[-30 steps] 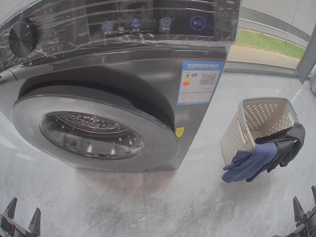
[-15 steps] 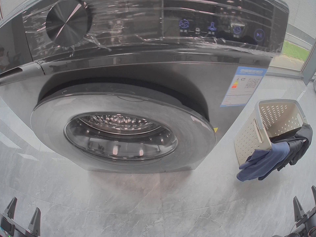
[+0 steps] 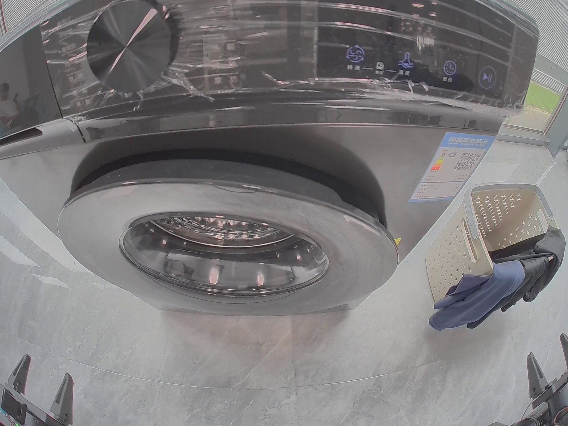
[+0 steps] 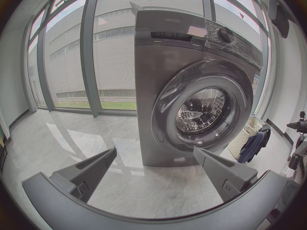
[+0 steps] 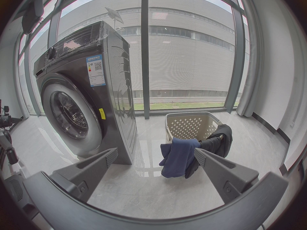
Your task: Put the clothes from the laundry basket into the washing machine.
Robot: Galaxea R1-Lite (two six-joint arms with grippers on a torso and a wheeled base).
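Observation:
A grey front-loading washing machine (image 3: pixel 266 149) stands before me, its round glass door (image 3: pixel 228 247) closed. To its right on the floor sits a beige perforated laundry basket (image 3: pixel 467 238). A blue garment (image 3: pixel 476 300) and a black garment (image 3: pixel 541 261) hang over the basket's near rim. My left gripper (image 3: pixel 41 383) is low at the left, open and empty, well short of the machine. My right gripper (image 3: pixel 550 365) is low at the right, open and empty, nearer me than the basket. The basket (image 5: pixel 188 126) and blue garment (image 5: pixel 177 157) show between the right gripper's fingers (image 5: pixel 220 170).
Pale marble floor (image 3: pixel 266 362) lies open between me and the machine. Tall windows (image 5: pixel 188 48) stand behind the machine and basket. A curtain (image 5: pixel 255 67) hangs to the right of the basket. A label (image 3: pixel 452 167) sits on the machine's front, right of the door.
I have moved to the left, so the machine and basket sit further right in the picture. Both grippers keep their places, open as before.

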